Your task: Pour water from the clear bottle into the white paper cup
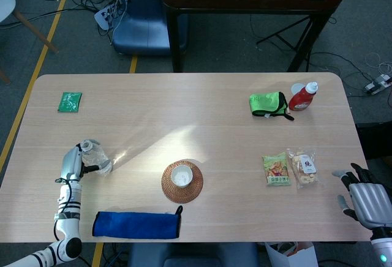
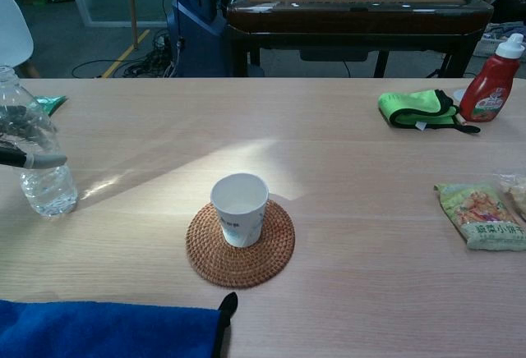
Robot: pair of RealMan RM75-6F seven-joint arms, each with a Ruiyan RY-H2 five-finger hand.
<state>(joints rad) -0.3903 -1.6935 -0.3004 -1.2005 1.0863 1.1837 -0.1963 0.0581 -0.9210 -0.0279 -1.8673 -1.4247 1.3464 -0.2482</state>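
The left hand (image 1: 75, 164) is wrapped around the clear bottle (image 2: 37, 157), which stands upright on the table (image 1: 184, 108) about a quarter of the way in from its left edge and toward the near-left corner. The bottle's cap seems to be off, though the mouth is too small to be sure. The white paper cup (image 2: 239, 208) sits upright on a round woven coaster (image 2: 240, 245) near the middle of the near edge, well apart from the bottle.

The main risk is the grip: a thin, soft bottle can buckle or slide in the fingers when lifted, and an early tilt would spill water on the table before it reaches the cup. The cup is light and could tip if the bottle's neck knocks its rim. So close to the left edge, a slip could send the bottle off the table.

Between bottle and cup the tabletop is bare, giving a free path. A blue cloth (image 1: 136, 225) lies along the near edge, just beside the coaster, so the arm should pass above it. The right hand (image 1: 366, 197) hangs off the near-right corner, fingers spread and holding nothing, away from the snack packets (image 1: 291, 168).
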